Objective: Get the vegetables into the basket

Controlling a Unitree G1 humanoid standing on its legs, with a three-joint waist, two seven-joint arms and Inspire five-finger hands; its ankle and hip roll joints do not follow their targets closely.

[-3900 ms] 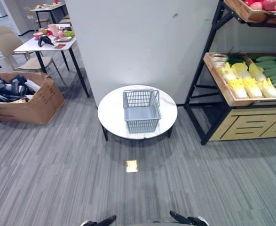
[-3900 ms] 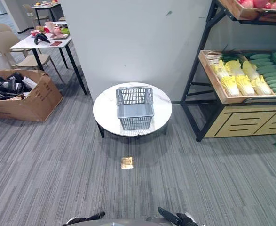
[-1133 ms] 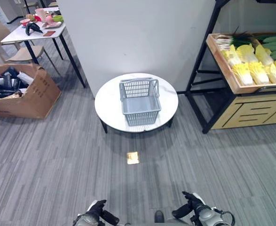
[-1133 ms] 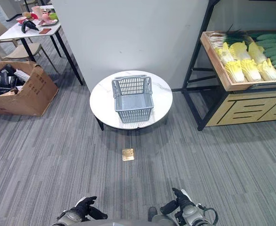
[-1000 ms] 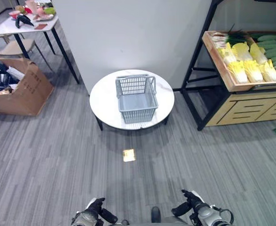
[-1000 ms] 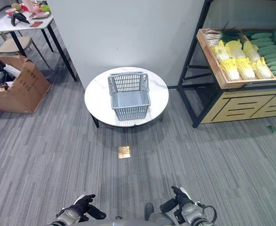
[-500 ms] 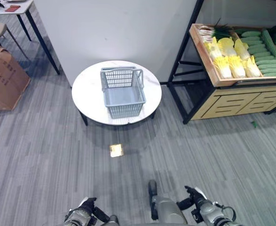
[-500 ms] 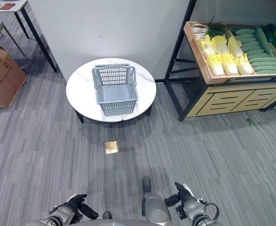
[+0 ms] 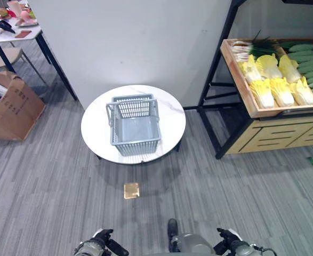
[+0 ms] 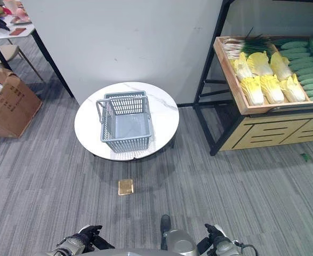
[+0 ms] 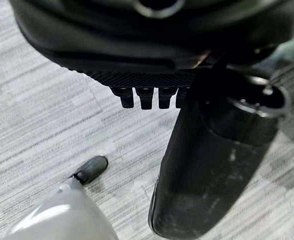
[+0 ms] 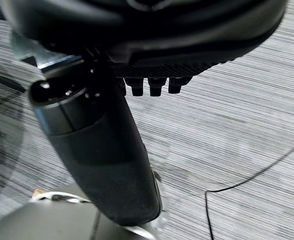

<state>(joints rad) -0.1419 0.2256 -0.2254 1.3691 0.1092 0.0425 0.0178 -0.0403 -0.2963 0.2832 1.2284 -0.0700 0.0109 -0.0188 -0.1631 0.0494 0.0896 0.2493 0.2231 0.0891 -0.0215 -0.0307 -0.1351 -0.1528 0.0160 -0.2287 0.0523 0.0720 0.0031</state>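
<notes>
Vegetables — yellow-green cabbages [image 9: 276,80], cucumbers [image 9: 311,64] and green onions [image 9: 257,47] — are laid in a wooden crate [image 9: 248,95] on a black-framed shelf [image 9: 220,80] at the right. A grey plastic basket [image 9: 134,126], empty and with its handle raised at the far end, is centred on a round white table [image 9: 169,120], well apart from the crate. Both hands — left hand [image 9: 98,244] and right hand [image 9: 230,246] — are held low above the grey striped floor [image 9: 49,186], fingers spread open, nothing grasped. A cardboard box [image 9: 9,109] is placed at the far left.
</notes>
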